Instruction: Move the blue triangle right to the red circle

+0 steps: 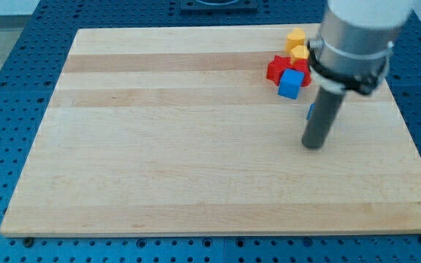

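My tip rests on the desk near its right edge, below the red, blue and yellow blocks; no hand shows.

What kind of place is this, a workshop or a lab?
Probably a robotics lab bench: a wooden board lies on a blue perforated table, a robot arm's rod ends at my tip, and small coloured blocks sit nearby.

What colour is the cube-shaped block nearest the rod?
Blue. The blue cube sits just left of the rod, seen in the only camera view.
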{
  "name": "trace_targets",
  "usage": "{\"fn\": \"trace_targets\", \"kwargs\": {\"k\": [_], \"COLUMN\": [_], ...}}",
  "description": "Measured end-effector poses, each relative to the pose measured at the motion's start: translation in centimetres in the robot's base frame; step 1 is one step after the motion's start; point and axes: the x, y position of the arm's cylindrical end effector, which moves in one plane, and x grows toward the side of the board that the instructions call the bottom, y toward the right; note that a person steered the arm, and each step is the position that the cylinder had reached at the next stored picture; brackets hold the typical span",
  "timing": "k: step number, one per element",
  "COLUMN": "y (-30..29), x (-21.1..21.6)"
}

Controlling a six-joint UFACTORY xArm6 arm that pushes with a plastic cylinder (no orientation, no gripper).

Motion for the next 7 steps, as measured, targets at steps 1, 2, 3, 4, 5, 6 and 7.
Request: {"fn": "trace_targets", "kwargs": {"k": [1, 2, 3, 4, 5, 6, 7], "y": [0.0, 0.0, 0.0, 0.7, 0.7, 0.7, 0.8], "x": [-1.8, -3.3, -1.7, -3.8, -5.3, -4.6, 1.0]}}
